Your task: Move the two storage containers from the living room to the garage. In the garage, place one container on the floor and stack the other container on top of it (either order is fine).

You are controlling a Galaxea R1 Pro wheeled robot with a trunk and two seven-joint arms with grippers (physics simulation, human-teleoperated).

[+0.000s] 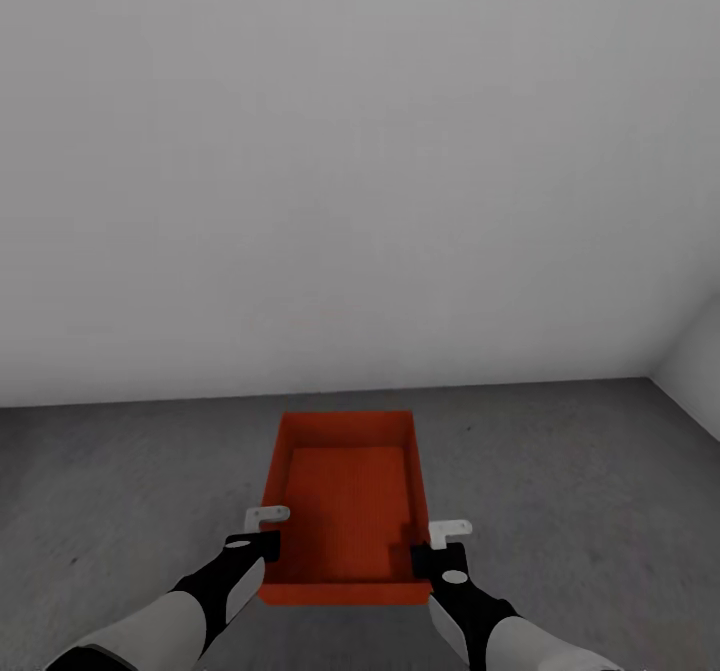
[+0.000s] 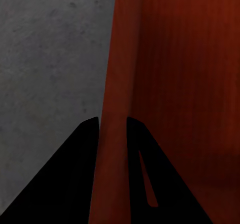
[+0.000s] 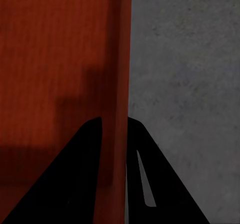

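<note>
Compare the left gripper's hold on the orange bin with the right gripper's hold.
The left gripper straddles the storage container's left wall; the right gripper straddles its right wall. In the head view the left gripper sits slightly farther along the wall than the right. Both pinch a thin wall, one finger inside, one outside, over the grey floor.

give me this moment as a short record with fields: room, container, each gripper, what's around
room: garage, plain white-grey wall, dark grey speckled floor
container: one orange-red storage container, no lid, nothing inside, long side running away from the robot
left gripper: shut on the container's left wall, one finger outside, one inside
right gripper: shut on the container's right wall, fingers either side
resting or lifted: cannot tell
surroundings: a wall corner at the right of the head view
</note>
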